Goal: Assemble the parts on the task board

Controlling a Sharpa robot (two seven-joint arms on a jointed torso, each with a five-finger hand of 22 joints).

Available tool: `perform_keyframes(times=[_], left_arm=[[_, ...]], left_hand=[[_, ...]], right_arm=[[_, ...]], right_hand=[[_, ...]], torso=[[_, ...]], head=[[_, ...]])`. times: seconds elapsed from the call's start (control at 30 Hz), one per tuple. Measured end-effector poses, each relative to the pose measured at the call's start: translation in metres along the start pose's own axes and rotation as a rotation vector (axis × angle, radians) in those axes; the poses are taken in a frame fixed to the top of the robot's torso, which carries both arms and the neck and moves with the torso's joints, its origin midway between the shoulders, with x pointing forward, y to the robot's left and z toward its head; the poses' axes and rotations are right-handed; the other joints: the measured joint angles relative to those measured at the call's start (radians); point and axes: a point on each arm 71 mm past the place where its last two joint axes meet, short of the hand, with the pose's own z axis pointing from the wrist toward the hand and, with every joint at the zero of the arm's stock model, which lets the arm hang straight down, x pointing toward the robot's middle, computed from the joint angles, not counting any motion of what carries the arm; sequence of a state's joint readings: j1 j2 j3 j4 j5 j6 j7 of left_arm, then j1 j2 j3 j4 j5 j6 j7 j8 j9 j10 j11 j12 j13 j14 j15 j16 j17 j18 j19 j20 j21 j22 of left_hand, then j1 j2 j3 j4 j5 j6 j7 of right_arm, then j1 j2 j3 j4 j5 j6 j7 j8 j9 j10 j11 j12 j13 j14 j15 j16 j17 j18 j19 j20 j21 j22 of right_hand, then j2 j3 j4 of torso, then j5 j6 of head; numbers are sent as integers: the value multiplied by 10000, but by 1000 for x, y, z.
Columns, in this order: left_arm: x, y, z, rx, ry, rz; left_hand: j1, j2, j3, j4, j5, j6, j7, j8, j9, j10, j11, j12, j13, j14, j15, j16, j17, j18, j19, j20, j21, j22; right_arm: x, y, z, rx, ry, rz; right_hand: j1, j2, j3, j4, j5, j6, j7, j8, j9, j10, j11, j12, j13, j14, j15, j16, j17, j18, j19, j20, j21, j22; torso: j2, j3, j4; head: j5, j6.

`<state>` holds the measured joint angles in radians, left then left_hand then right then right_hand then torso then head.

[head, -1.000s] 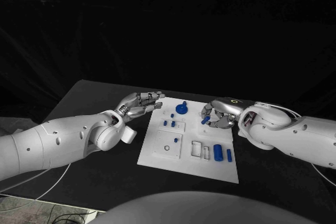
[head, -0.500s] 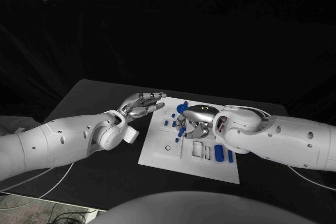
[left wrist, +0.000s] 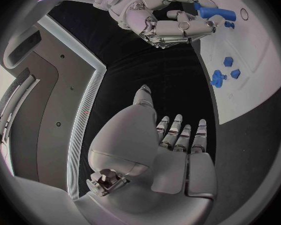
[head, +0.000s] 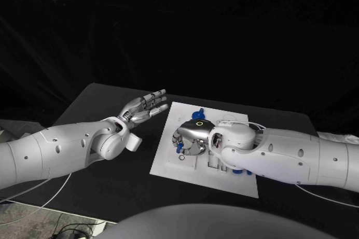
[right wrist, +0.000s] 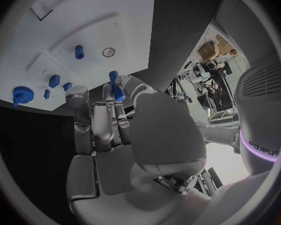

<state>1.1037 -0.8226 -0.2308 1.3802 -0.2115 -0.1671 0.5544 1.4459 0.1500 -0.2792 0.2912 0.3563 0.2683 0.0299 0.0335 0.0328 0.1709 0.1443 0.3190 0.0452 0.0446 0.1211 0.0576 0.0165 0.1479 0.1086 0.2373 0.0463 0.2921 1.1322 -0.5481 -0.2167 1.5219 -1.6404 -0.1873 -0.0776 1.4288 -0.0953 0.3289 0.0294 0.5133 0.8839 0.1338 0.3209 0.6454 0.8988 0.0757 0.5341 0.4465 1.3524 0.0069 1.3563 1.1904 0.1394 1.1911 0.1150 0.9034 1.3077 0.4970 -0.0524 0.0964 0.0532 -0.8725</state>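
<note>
Right hand [head: 191, 139] has swung in from the board's right side to above the middle-left of the white rectangular task board [head: 233, 179] on the black counter [head: 97, 101], pinching a short blue cylindrical peg [right wrist: 117, 87] between its fingers. A small round hole [right wrist: 108, 52] sits just beyond the peg tip, probably the target, though alignment is hard to judge. Left hand [head: 144, 107] has flattened out, fingers spread, holding nothing, just off the board's left edge. Insertion looks imminent.
</note>
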Motion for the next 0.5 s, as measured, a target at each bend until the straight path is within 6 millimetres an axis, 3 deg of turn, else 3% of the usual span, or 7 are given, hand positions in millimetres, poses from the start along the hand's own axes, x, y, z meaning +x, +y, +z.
perform_keyframes(times=[0.13, 0.17, 0.2, 0.27, 0.33, 0.4, 0.5], left_arm=[[-2, -1, -1, 106, -138, 81], [-2, -1, -1, 128, -158, 93], [-3, -1, -1, 156, -177, 106], [-3, -1, -1, 193, -199, 121], [-2, -2, -1, 229, -211, 131], [-2, -2, -1, 253, -216, 137], [-2, -2, 0, 273, -212, 140]], left_hand=[[-259, 23, -80, 8, -539, -381, -196, -33, -24, -143, -67, -172, -9, -65, -35, -102, -18, 6, -69, 36, 0, -43], [-391, 34, -129, 6, -734, -381, -196, -32, -27, -191, -115, -217, -21, -82, -52, -112, -27, 160, -73, 39, 0, -56], [-511, 34, -132, 8, -932, -404, -176, -32, -30, -233, -157, -238, -22, -103, -73, -128, -28, 160, -102, 69, 0, -70], [-871, 8, -212, 7, -1462, -473, 16, -32, -34, -360, -256, -368, -35, -207, -176, -241, -57, 159, -184, -8, -12, -289], [-1182, -42, -212, 8, -1845, -474, 347, -33, -37, -535, -531, -555, -60, -318, -287, -373, -94, 158, -371, -195, -115, -669], [-1255, -81, -213, 8, -1939, -413, 561, -32, -38, -618, -705, -676, -75, -368, -337, -407, -115, 160, -481, -305, -116, -897], [-1255, -80, -205, 1, -1939, -325, 648, -33, -38, -650, -737, -720, -75, -368, -337, -462, -117, 159, -533, -357, -116, -1055]], right_arm=[[9, 4, 6, -75, 95, -97], [11, 4, 7, -85, 114, -123], [13, 4, 7, -92, 140, -159], [16, 4, 8, -90, 177, -220], [19, 4, 7, -87, 211, -303], [20, 3, 7, -91, 229, -383], [22, 2, 6, -68, 240, -520]], right_hand=[[0, 0, 0, 0, 0, 0, 0, 0, -12, 0, 0, 0, -7, 0, 0, 0, 0, -1, 13, -12, 0, 0], [0, 0, 0, 0, 0, 0, 0, 0, -13, 0, 0, 0, -11, 0, 0, 0, -1, 0, 12, -13, 0, 0], [0, 0, 8, -8, 0, 0, 0, -24, -20, 0, 0, -22, -12, 0, 0, 0, 0, 0, 12, -13, 0, 0], [0, 0, 45, -45, 16, 0, 0, -49, -27, 0, 1, -40, -16, 0, 0, 0, -1, 0, 11, -12, 41, -1], [0, 0, 47, -47, 39, 0, 0, -50, -37, 0, 1, -41, -18, 0, 0, 0, -6, 0, 11, -11, 46, -1], [0, 0, 56, -56, 40, 0, 0, -50, -39, -1, 1, -41, -21, 0, 0, 0, -11, 0, 10, -10, 46, -1], [-9, -10, 56, -56, 40, 0, 0, -50, -41, -1, 1, -41, -25, 0, 0, 0, -11, -1, 9, -10, 46, -1]], torso=[[0, 0, -7], [0, 0, -7], [0, 0, -11], [0, 0, -13], [0, 0, -18], [1, 0, -21], [1, -1, -27]], head=[[59, 0], [78, 0], [101, 0], [123, 0], [137, 0], [143, 0], [149, 0]])
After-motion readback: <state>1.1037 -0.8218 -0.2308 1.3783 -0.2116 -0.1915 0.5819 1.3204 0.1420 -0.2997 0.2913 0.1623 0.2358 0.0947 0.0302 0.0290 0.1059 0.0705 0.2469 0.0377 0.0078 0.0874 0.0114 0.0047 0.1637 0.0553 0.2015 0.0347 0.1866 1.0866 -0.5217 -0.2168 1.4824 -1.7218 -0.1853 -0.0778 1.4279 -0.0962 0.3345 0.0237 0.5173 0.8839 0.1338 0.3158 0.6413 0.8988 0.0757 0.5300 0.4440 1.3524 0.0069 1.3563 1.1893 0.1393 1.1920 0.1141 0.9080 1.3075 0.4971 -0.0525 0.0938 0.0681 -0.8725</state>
